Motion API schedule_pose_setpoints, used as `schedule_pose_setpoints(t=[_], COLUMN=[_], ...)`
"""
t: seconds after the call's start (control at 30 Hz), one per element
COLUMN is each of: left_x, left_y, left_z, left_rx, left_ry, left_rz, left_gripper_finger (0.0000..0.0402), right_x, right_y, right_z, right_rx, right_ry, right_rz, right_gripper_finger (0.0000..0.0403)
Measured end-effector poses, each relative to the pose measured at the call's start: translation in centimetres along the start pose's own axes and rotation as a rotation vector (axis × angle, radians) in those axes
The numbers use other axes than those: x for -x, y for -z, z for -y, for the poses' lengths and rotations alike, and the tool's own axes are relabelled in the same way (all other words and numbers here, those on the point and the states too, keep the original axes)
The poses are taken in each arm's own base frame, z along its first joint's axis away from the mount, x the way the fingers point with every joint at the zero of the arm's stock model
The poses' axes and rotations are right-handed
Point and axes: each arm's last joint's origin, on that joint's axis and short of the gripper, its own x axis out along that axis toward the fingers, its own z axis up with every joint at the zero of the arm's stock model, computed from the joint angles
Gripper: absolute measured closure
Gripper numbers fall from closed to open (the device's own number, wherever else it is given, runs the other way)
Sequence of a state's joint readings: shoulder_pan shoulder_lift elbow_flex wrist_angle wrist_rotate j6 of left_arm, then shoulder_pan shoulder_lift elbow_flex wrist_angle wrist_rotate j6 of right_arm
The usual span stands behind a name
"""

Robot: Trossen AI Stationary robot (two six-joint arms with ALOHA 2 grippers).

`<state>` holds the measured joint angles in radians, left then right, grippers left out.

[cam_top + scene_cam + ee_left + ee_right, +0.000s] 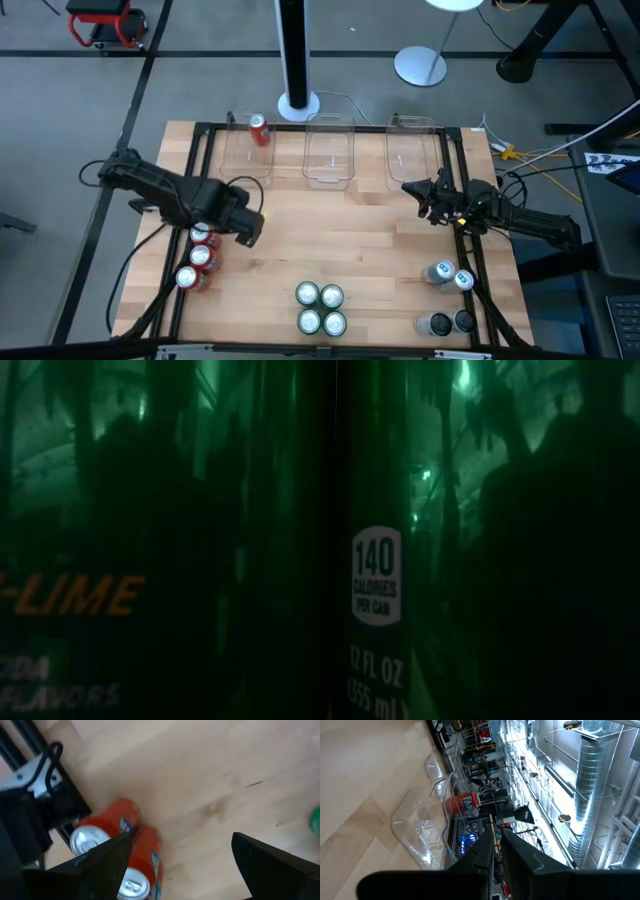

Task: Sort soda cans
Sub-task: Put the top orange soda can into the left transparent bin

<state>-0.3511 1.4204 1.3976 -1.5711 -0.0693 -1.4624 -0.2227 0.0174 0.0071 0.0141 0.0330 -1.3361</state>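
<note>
Three red soda cans (200, 257) stand upright in a row near the table's left edge, and a fourth red can (260, 130) stands in the far left clear bin (240, 160). Four green cans (320, 308) stand at the near middle. Two blue-silver cans (451, 275) and two dark cans (449, 322) stand at the near right. My left gripper (180, 870) hangs open, pointing down, just right of the red row; two red cans (95, 832) show beside one finger (100, 865). My right gripper (497, 845) waits shut at the right, pointing level.
Three clear bins line the far edge; the middle bin (330, 155) and the right bin (415, 150) hold no cans. A black frame rail (200, 160) runs along the table's left side. Two green cans fill the low view. Bare wood lies at the table's middle.
</note>
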Motion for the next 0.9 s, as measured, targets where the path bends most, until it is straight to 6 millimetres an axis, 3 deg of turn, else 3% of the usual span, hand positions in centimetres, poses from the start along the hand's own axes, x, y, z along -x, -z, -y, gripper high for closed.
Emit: schedule_pose_setpoints(t=[0.2,0.5,0.9], left_x=[-0.4,-2.6,-6.2], left_y=[2.5,5.4,6.1], left_z=[0.1,-0.6,-2.0], left_rx=[0.083,0.201,0.295], left_ry=[-0.014,-0.114,-0.269], left_rz=[0.004,-0.020,0.023], left_gripper_finger=[0.0070,0.0070,0.0070], right_x=[0.0,0.0,0.0], right_y=[0.0,-0.1,-0.1], right_z=[0.0,-0.1,-0.1], right_rx=[-0.019,-0.044,-0.053], right_ry=[0.000,-0.011,-0.014], right_rz=[0.000,0.024,0.031], right_gripper_finger=[0.0366,0.0366,0.0366])
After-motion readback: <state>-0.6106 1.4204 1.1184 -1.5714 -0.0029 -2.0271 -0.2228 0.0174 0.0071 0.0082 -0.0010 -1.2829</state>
